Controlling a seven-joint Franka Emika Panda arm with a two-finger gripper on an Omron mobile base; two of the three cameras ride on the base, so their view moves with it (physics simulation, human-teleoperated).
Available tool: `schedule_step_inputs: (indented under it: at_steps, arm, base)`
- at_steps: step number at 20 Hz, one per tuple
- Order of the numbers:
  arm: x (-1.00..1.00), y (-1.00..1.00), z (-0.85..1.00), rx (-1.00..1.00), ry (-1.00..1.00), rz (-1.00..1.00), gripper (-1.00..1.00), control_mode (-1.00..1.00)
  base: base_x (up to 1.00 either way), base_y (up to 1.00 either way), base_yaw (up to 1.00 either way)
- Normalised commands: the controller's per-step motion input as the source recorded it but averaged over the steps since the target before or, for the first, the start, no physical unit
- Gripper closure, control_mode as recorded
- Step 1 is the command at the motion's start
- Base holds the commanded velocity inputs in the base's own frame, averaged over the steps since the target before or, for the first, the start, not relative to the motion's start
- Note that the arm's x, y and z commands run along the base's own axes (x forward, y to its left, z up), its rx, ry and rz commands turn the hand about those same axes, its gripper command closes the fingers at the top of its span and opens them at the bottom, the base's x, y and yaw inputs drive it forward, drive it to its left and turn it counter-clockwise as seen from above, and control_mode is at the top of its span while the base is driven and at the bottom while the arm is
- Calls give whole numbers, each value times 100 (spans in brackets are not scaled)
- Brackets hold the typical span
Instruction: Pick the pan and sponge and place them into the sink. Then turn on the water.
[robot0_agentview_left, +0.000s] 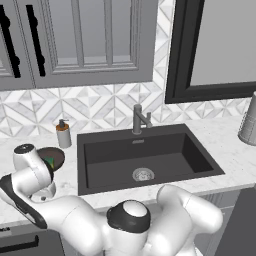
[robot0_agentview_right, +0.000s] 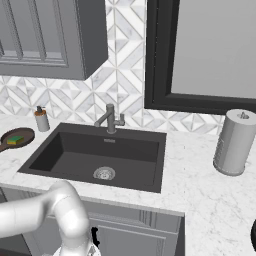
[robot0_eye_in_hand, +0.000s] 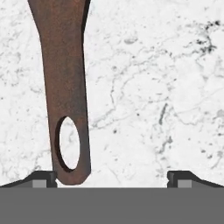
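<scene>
The dark-brown pan (robot0_agentview_left: 56, 156) lies on the counter left of the sink (robot0_agentview_left: 170, 152), with the green-and-yellow sponge (robot0_agentview_left: 49, 162) resting inside it. From the right base the pan (robot0_agentview_right: 20, 136) and sponge (robot0_agentview_right: 15, 140) sit at the far left, beside the black sink (robot0_agentview_right: 70, 155). My hand hangs over the pan's near side. In the hand view the long brown pan handle (robot0_eye_in_hand: 65, 78) runs down to its hanging hole. My gripper (robot0_eye_in_hand: 111, 179) is open, and the handle's end lies just inside the left fingertip (robot0_eye_in_hand: 43, 178). The water is off.
A grey faucet (robot0_agentview_left: 139, 119) stands at the sink's back edge. A soap dispenser (robot0_agentview_left: 63, 134) is behind the pan. A paper towel roll (robot0_agentview_right: 234, 142) stands on the marble counter (robot0_agentview_right: 200, 185) right of the sink. Wall cabinets hang above.
</scene>
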Motion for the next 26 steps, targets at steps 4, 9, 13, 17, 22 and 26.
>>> schedule_step_inputs:
  at_steps: [4,9,13,17,22,26]
  arm:
    - [10,12,-21,0,0,6,-100,-100]
    - [7,12,-17,0,0,8,-100,-100]
    - [9,8,-13,0,0,7,-100,-100]
    - [9,4,-3,0,0,5,-100,-100]
    - [17,6,0,0,0,2,-100,-100]
    - [27,15,-10,0,1,0,-100,-100]
  base:
    - [0,0,0]
    - [0,0,0]
    - [0,0,0]
    - [0,0,0]
    - [0,0,0]
    - [0,0,0]
